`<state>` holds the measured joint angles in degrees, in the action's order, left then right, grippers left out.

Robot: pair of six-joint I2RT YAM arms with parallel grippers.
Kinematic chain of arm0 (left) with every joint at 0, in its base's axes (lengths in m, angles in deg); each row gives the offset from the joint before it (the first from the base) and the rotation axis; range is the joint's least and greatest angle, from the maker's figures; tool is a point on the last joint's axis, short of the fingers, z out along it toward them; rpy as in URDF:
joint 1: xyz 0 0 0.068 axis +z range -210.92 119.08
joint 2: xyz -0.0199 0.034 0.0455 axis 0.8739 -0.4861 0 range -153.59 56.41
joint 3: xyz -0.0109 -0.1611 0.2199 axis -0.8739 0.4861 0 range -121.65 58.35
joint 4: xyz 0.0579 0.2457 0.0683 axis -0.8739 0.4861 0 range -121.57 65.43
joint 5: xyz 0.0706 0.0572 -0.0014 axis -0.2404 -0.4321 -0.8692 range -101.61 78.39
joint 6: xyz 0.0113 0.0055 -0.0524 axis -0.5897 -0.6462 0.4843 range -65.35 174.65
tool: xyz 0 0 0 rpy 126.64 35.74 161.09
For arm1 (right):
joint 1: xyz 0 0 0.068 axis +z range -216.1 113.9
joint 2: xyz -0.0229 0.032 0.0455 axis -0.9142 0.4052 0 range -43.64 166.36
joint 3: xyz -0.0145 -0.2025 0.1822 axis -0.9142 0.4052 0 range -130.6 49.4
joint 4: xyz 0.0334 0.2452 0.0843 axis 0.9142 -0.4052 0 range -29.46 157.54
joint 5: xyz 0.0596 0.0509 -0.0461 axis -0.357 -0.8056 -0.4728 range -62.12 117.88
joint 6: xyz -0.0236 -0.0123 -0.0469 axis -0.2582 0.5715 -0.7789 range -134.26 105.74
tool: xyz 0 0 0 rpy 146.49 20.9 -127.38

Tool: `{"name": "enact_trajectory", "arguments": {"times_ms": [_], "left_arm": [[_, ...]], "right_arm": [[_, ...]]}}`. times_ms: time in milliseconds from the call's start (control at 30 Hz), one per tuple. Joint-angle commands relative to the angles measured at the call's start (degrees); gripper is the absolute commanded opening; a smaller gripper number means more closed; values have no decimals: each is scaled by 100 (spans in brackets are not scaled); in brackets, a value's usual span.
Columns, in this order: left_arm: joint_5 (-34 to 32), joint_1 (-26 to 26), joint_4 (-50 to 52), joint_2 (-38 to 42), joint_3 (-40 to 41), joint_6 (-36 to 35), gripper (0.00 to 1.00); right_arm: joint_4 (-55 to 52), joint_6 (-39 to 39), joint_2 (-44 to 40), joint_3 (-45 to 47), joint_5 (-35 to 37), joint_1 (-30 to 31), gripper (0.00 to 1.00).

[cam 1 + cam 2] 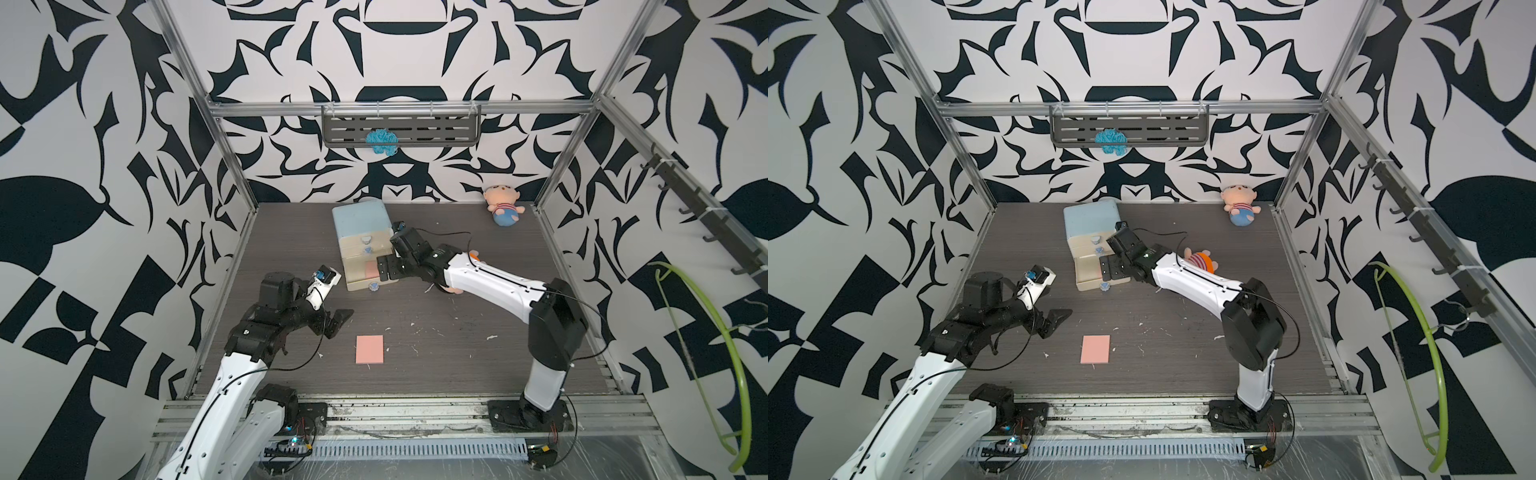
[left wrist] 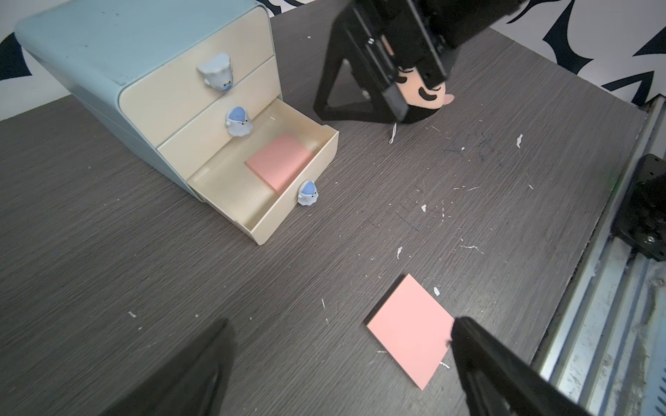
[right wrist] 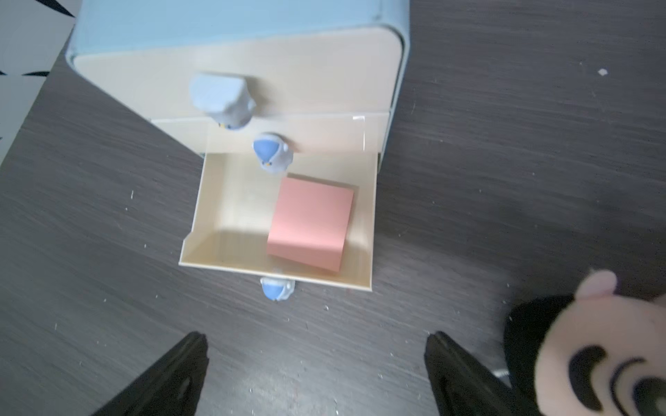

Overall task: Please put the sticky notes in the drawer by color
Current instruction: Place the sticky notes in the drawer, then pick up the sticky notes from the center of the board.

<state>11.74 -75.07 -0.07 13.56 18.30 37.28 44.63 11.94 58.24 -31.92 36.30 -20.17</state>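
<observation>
In both top views the drawer point(image 1: 360, 217) point(image 1: 1091, 216) stands a little above the middle of the frame, a light-blue chest with three cream fronts; the upper two fronts are shut, and its lowest compartment point(image 2: 288, 219) is pulled out toward the lower edge of the frame, a small bluish knob point(image 2: 307, 193) on its front. The stowed pink sticky note point(image 3: 310, 223) lies inside that compartment, toward its right-hand wall as a top view shows it. The right gripper point(image 3: 315, 336) hangs just beside the compartment's right edge; its jaws are spread wide and carry nothing. The loose pink sticky note point(image 1: 369, 349) lies flat on the dark wood-grain table point(image 1: 457, 332), below the middle of the frame and well apart from the drawer. The left gripper point(image 2: 339, 322) sits up and to the left of that note in the top views, released and empty. One of its fingers point(image 2: 504, 367) crosses the note's edge in the left wrist view; it does not touch it. A striped plush doll point(image 1: 1200, 259) lies under the right arm (its face fills a corner of the right wrist view); a second plush doll point(image 1: 503, 205) sits at the upper right of the table, against the back wall.
</observation>
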Motion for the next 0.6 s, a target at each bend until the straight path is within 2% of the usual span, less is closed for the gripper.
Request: {"name": "enact_trajectory", "arguments": {"times_ms": [0,167,333,567], "left_arm": [[87,9,-190,80,161,153,99],[67,9,-415,-145,71,651,99],[49,2,-860,-327,174,1202,99],[60,-4,-952,-503,175,1209,99]], "right_arm": [[358,-229,-561,745,85,163,99],[1006,-832,-1367,2003,0,425,99],[1252,-1429,-1817,2700,-178,753,99],[1804,-1833,-1869,3262,-865,1042,99]]}}
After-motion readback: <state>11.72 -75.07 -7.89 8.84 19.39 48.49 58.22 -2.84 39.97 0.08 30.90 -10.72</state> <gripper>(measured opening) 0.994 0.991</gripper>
